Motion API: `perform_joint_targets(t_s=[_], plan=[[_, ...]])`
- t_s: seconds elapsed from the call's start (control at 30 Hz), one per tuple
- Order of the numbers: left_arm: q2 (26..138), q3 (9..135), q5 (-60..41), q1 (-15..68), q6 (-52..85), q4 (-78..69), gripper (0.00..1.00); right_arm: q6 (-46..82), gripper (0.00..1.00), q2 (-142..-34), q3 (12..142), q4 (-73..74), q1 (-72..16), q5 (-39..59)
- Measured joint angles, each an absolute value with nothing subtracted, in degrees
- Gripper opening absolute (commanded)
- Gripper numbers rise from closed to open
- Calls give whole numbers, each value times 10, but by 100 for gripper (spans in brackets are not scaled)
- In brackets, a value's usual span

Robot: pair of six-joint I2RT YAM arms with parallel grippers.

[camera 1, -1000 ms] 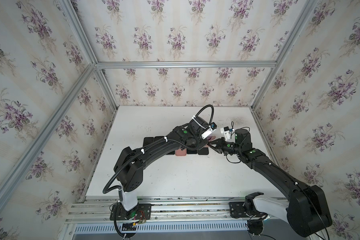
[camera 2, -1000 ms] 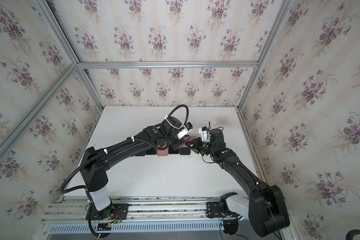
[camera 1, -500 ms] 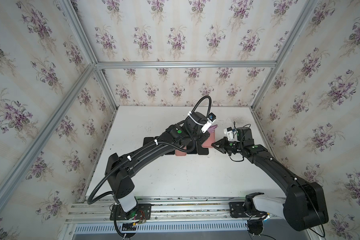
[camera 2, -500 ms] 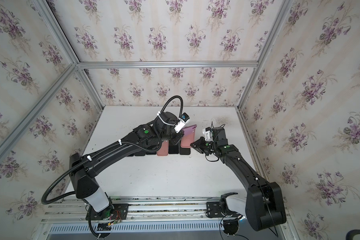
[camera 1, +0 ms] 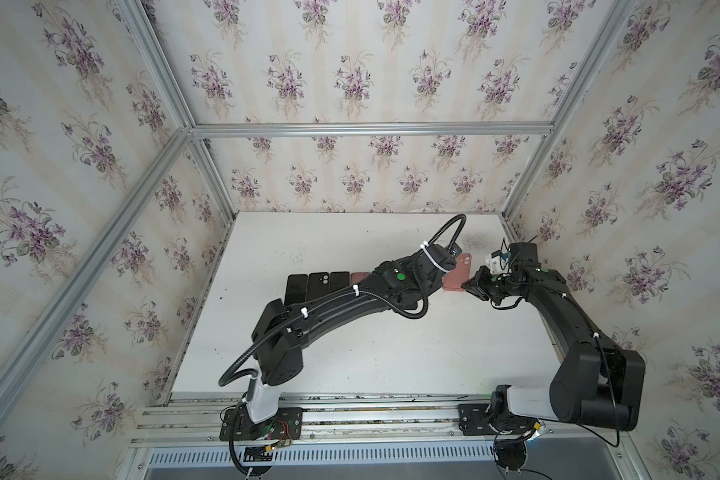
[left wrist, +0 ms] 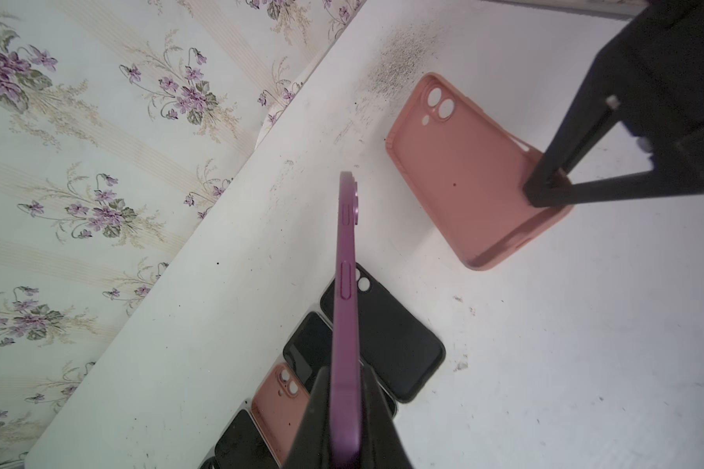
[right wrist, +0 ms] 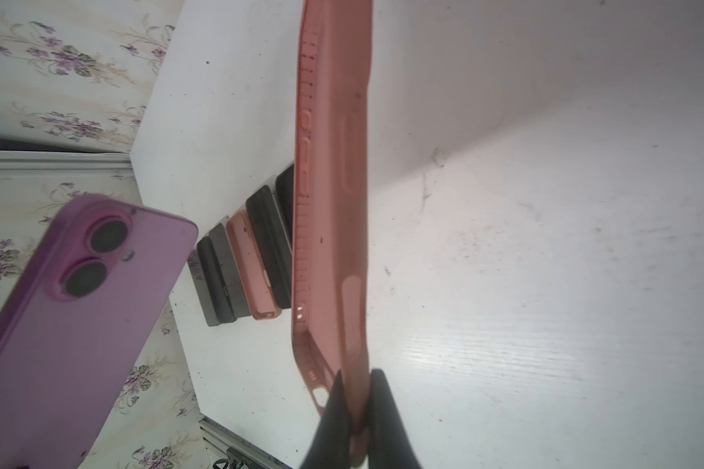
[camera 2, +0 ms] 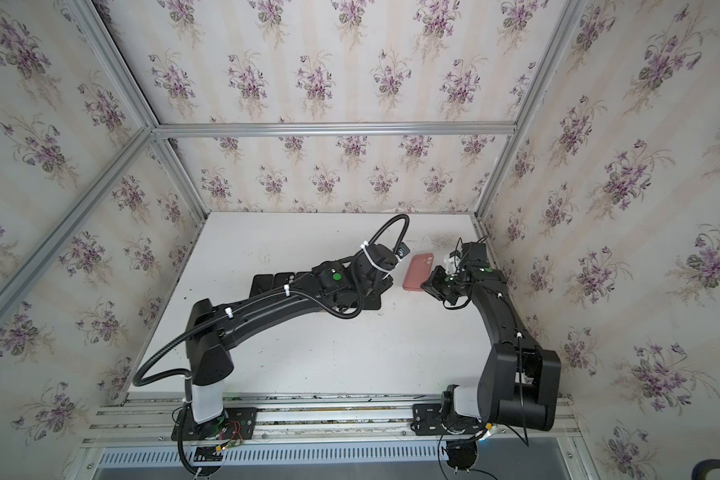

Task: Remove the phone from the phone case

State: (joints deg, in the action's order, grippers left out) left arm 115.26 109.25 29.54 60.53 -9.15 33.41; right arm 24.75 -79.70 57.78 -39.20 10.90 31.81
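1. Left wrist view: we see the left gripper (left wrist: 344,392) with its jaws clamped on the purple phone (left wrist: 345,251). They pinch its flat faces near one end, so the rest runs edge-on straight out beyond the jaws.
2. Right wrist view: the right gripper (right wrist: 356,392) is closed on the end rim of the pink phone case (right wrist: 334,182), which likewise reaches out ahead of its jaws. Phone and case are apart, so we judge the separation done.
3. Below and beyond the left jaws, a row of other phones and cases (left wrist: 387,337) lies on the white table (left wrist: 565,345).
4. We see three risks:
   - The phone is gripped on a short stretch with a long overhang, so a quick swing could pivot it or slide it out.
   - The soft case could bend and peel free.
   - Lowering either onto the row could scatter it.
5. The left wrist view best shows the case's empty inside, and only the right wrist view shows the phone's broad back. In both top views the left arm (camera 2: 267,307) hides the phone.
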Motion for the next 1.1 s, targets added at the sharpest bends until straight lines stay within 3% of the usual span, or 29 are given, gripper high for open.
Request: perform_joint_targets(t_s=[0.33,0.77,1.1], plan=[[1309,1215,384,645,-139,385,7,200,0,-862,601,-432,145,308],[1377,1221,401,661,-141,384,10,190,0,-878,567,-431,146,289],[1413,1243,396,667,-103,376,20,168,0,-898,563,-432,147,270]])
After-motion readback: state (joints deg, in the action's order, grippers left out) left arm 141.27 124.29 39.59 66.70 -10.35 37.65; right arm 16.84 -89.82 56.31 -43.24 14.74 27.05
